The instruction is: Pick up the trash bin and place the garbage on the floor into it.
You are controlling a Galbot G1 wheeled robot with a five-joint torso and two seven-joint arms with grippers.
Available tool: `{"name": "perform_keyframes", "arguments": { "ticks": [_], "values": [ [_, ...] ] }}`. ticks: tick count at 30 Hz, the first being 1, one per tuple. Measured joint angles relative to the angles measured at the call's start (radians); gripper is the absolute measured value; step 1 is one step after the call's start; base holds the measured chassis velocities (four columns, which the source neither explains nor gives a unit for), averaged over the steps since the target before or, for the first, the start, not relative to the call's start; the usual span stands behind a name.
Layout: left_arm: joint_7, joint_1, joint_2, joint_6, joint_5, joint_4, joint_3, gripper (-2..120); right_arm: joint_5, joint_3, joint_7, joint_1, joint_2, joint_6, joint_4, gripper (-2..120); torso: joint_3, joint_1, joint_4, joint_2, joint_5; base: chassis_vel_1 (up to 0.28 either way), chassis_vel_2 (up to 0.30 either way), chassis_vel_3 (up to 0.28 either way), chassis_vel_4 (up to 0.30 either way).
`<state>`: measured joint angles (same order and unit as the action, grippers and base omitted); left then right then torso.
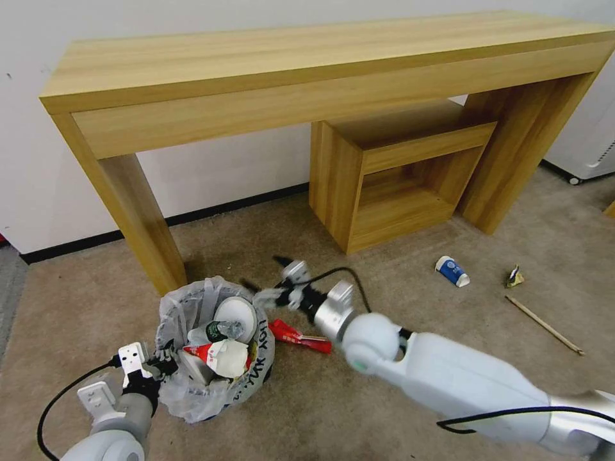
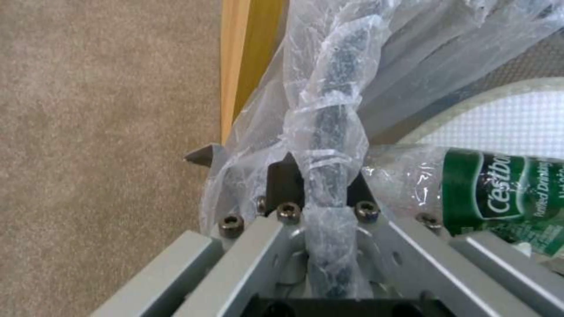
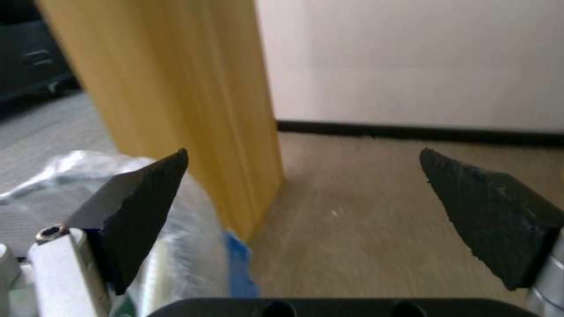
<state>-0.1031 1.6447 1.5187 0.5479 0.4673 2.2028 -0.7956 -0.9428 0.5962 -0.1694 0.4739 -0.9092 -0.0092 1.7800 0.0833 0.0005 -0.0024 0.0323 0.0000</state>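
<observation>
Head view: the trash bin [image 1: 214,349], lined with a crinkled translucent bag bearing black lettering, sits on the beige carpeted floor [image 1: 384,397] just beside the near leg of a long wooden bench [image 1: 307,70]. The left pincer [image 1: 157,368] is clenched on the bin's near rim; the left wrist view shows the bag-wrapped rim [image 2: 329,132] pinched between its pads. Inside the bin lie a white slipper [image 1: 236,315], a small bottle with a green label [image 1: 218,331], and a red-and-white wrapper [image 1: 218,355]. The right pincer [image 1: 272,282] hovers over the bin's far edge, its jaws spread wide and holding nothing, as the right wrist view confirms with both dark fingertips [image 3: 141,207] well apart. Beneath them in that view is a strip of blue [image 3: 238,259], possibly a mask, though it is too blurred to be sure. A red wrapper [image 1: 300,337] lies on the floor just beside the bin, partly under the right arm. Well apart to the right, a blue-and-white paper cup [image 1: 452,270] lies on its side, a crumpled scrap [image 1: 514,276] sits near it, and a wooden stick [image 1: 544,325] rests on the carpet beyond. A low wooden shelf unit [image 1: 397,173] stands under the bench against the white wall.
</observation>
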Motion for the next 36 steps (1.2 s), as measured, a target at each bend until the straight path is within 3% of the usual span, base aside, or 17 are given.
{"name": "perform_keyframes", "arguments": {
  "ticks": [4, 8, 12, 16, 20, 23, 27, 36],
  "values": [
    [0.0, -0.008, -0.001, 0.0, 0.0, -0.008, 0.003, 0, -0.052, -0.016, 0.106, -0.01, 0.034, -0.002, -0.055, 100, 0.0, 0.0, 0.0001, 0.0, 0.0001, 0.0, 0.0, 0.0, 0.0],
    [0.0, -0.018, -0.003, 0.001, 0.001, -0.018, 0.009, 0, -0.045, 0.005, 0.316, -0.019, 0.068, 0.083, -0.181, 100, 0.0, 0.0, 0.0, 0.0, 0.0001, 0.0, 0.0, 0.0, 0.0],
    [0.0, -0.021, -0.002, 0.001, 0.001, -0.021, 0.013, 0, -0.003, 0.048, 0.412, -0.02, 0.062, 0.161, -0.296, 100, 0.0, 0.0, -0.0001, 0.0, 0.0002, 0.0, 0.0, 0.0, 0.0],
    [0.0, -0.02, 0.0, 0.001, 0.0, -0.021, 0.014, 0, 0.03, 0.073, 0.445, -0.021, 0.041, 0.185, -0.367, 99, 0.0, 0.0, 0.0001, 0.0, 0.0001, 0.0, 0.0, 0.0, 0.0],
    [0.0, -0.014, 0.002, 0.0, -0.002, -0.018, 0.012, 0, 0.113, 0.113, 0.456, -0.032, 0.0, 0.202, -0.496, 89, 0.0, 0.0, 0.0002, 0.0, -0.0001, 0.0, 0.0, 0.0, 0.0],
    [0.001, -0.009, 0.005, -0.003, -0.002, -0.006, 0.009, 0, 0.188, 0.151, 0.442, -0.04, -0.043, 0.194, -0.619, 84, 0.0, 0.0, 0.0, 0.0, 0.0002, 0.0, 0.0, 0.0, 0.0],
    [0.001, -0.007, 0.007, -0.004, -0.002, -0.003, 0.007, 0, 0.235, 0.172, 0.43, -0.043, -0.075, 0.175, -0.69, 81, 0.0, 0.0, 0.0, 0.0, -0.0002, 0.0, 0.0, 0.0, 0.0],
    [0.002, -0.009, 0.01, -0.012, 0.001, -0.003, 0.006, 0, 0.303, 0.231, 0.41, -0.047, -0.239, 0.161, -0.872, 80, 0.0, 0.0, 0.0002, 0.0, 0.0, 0.0, 0.0, 0.0, 0.0]
  ]
}}
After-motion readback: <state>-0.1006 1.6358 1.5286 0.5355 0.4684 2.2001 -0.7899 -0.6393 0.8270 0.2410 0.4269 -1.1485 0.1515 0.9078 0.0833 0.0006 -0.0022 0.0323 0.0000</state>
